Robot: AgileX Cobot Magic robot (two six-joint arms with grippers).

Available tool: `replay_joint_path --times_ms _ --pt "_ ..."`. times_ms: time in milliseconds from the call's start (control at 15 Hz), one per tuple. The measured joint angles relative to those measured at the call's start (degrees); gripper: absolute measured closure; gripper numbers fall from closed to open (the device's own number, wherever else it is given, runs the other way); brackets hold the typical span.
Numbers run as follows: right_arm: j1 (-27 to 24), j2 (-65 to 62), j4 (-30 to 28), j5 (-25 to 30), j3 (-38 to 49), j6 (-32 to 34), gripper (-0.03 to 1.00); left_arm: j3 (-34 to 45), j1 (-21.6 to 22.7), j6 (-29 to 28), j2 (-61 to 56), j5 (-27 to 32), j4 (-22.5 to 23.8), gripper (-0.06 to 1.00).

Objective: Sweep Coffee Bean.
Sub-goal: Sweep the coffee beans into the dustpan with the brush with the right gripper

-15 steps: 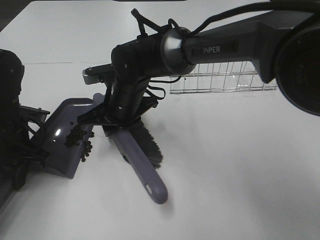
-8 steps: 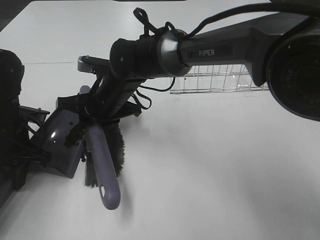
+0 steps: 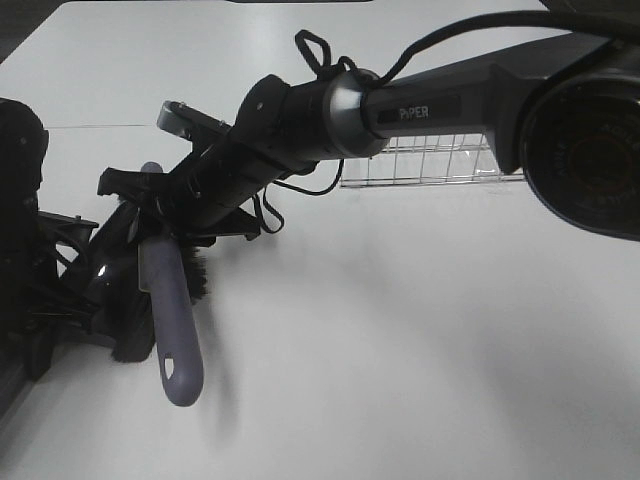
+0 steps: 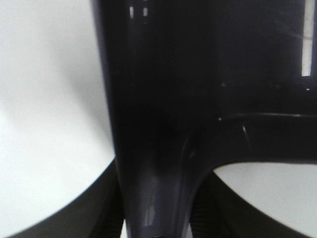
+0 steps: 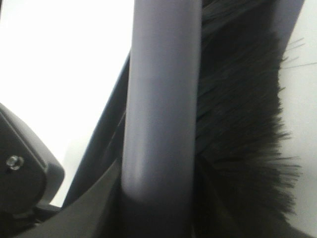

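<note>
The dustpan, dark purple-grey, lies on the white table, and everything else is placed from it. The left fingers come in from the dustpan's outer side, away from the middle of the table, and are clamped on its handle; the left wrist view shows the glossy dark handle running between them and filling most of the picture. The right arm reaches across from the right side of the table. The right fingers are shut tight on the upper part of the brush directly above the dustpan. The brush's purple-grey handle slants down across the dustpan's open mouth, and its free end with the hanging hole pokes out past the pan over bare table. Its black bristles spread over the pan's front edge, and the right wrist view shows them fanning out just beside the handle. The coffee beans cannot be made out: the brush, the bristles and the right fingers cover the dustpan's floor and lip. A wire basket stands well apart from the dustpan, behind the right arm.
</note>
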Motion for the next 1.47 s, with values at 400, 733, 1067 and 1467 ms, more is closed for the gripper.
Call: replay_joint_path --times_ms 400,733,1067,1467 --pt "-9.0 -1.3 5.7 12.9 -1.7 -9.9 0.66 0.0 0.0 0.5 0.0 0.0 0.1 0.61" --pt "-9.3 -9.7 -14.2 16.8 -1.7 -4.0 0.66 0.0 0.0 0.5 0.0 -0.1 0.1 0.61" --pt "-9.3 -15.4 -38.8 24.5 -1.7 7.3 0.66 0.0 0.0 0.5 0.0 0.3 -0.7 0.61" --pt "-1.4 -7.0 -45.8 20.3 -1.9 11.9 0.66 0.0 0.0 0.5 0.0 0.3 -0.8 0.61"
